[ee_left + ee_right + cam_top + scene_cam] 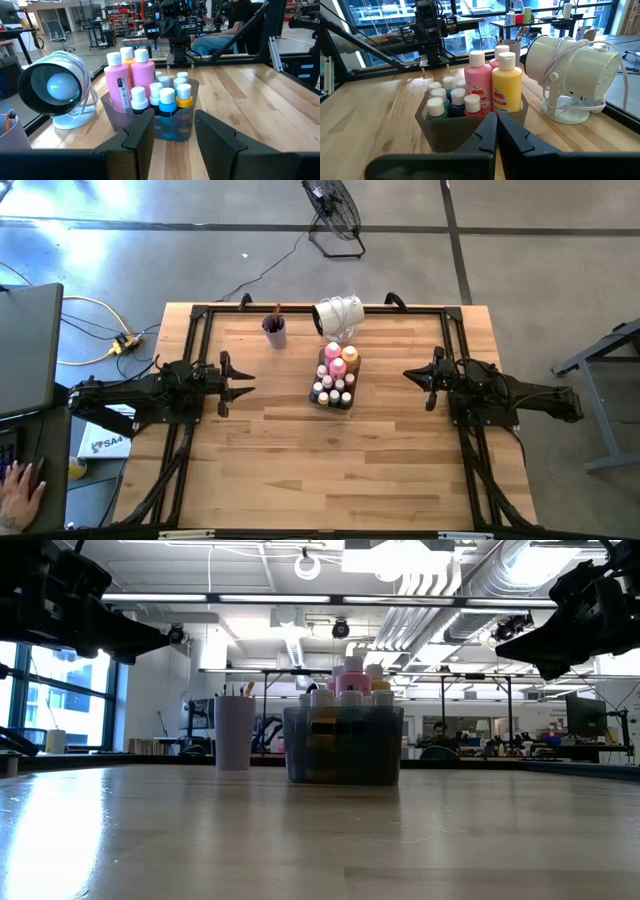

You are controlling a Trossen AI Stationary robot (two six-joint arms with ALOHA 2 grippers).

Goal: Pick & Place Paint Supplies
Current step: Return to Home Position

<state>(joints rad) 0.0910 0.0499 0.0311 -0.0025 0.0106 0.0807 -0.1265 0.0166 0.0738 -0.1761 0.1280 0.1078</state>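
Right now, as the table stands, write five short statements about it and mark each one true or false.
1. The paint bottles stand inside the grey tray. True.
2. The left gripper holds a paintbrush. False: its fingers are open and hold nothing.
3. The paintbrushes stand in the purple cup. True.
4. The right gripper has its fingers spread wide. False: they are shut together, with nothing between them.
5. The purple cup stands inside the tray. False: it stands on the table apart from the tray, on the left arm's side of it.
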